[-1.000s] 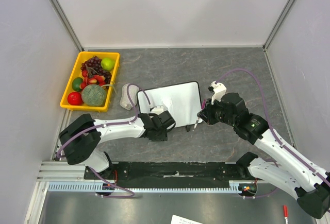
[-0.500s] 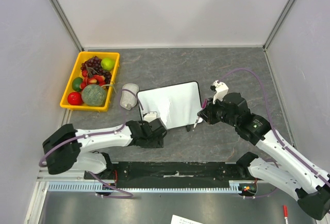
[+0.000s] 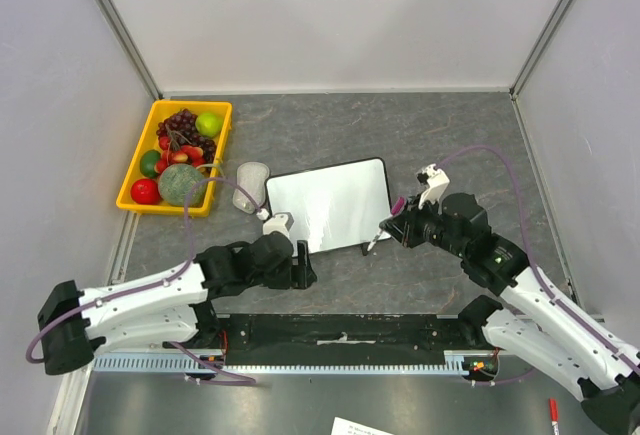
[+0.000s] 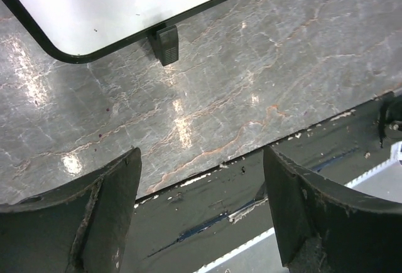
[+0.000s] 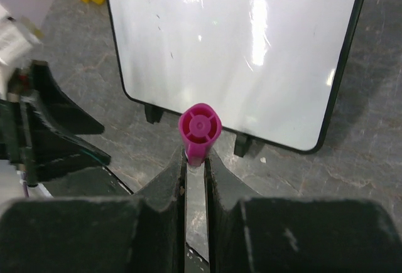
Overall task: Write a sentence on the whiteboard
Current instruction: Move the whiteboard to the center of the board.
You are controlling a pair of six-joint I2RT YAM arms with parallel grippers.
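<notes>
L gripper [image 4: 201,207] back off whiteboard [image 3: 330,203], wide; marker [image 5: 200,130] in R gripper [image 5: 196,167]

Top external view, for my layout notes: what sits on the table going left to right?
Left to right: yellow fruit tray → grey eraser → whiteboard → marker held in the right pincer.

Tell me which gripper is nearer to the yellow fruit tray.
Left. The left gripper is open at the whiteboard's near left corner, on the tray's side. The right gripper, holding a marker, is at its near right corner, farther away.
</notes>
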